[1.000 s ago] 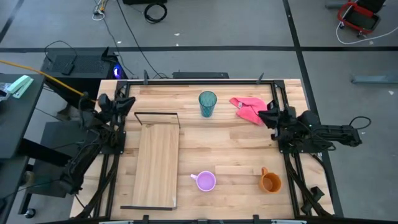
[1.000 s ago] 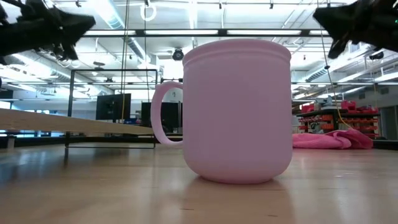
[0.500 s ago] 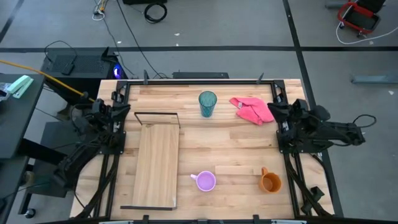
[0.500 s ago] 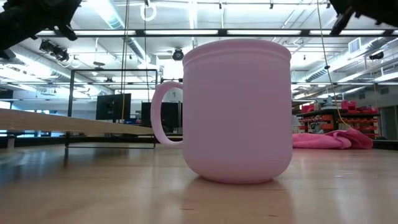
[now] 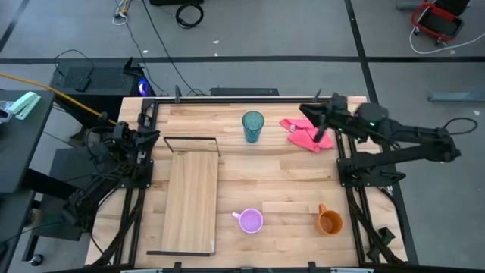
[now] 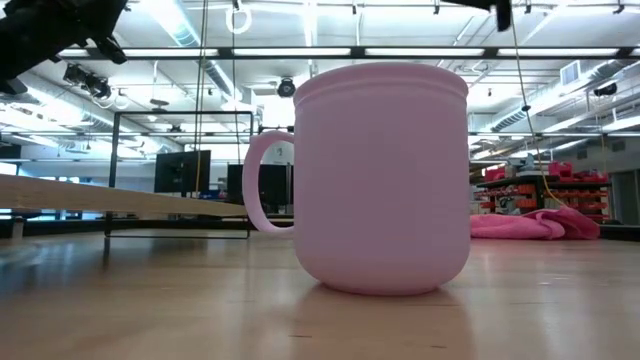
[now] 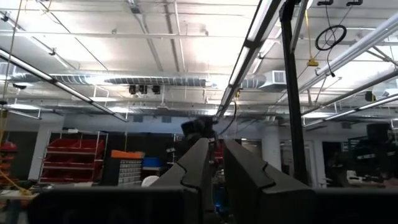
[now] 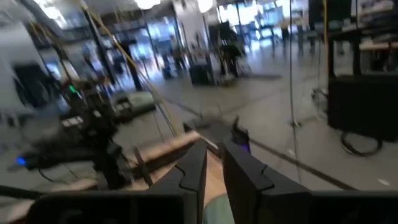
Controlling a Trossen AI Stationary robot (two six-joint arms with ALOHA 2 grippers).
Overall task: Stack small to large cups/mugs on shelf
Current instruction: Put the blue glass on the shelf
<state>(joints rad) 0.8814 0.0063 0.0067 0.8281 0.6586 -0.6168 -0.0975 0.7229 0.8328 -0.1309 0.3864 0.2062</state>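
The teal tumbler [image 5: 253, 126] stands upright at the table's far middle. The lilac mug [image 5: 250, 221] [image 6: 385, 180] and the orange mug [image 5: 330, 221] stand near the front edge. The shelf [image 5: 189, 199] [image 6: 120, 200] lies on the table's left half, with black wire frames at its far and near ends. My right gripper [image 5: 306, 114] [image 8: 214, 163] hangs high over the pink cloth, pointing toward the tumbler, part open and holding nothing. My left gripper [image 5: 145, 127] [image 7: 215, 163] waits at the left edge, tipped upward, shut and holding nothing.
A pink cloth [image 5: 307, 133] [image 6: 540, 222] lies crumpled at the far right, under my right gripper. Black frame rails run along the table's left and right edges [image 5: 342, 163]. Bare wood lies between the shelf and the mugs.
My right arm has risen from its rest at the right edge and reached toward the table's far edge and middle, its gripper levelling out above the pink cloth. My left gripper has swung a little toward the front edge and tipped upward. The cups have not moved.
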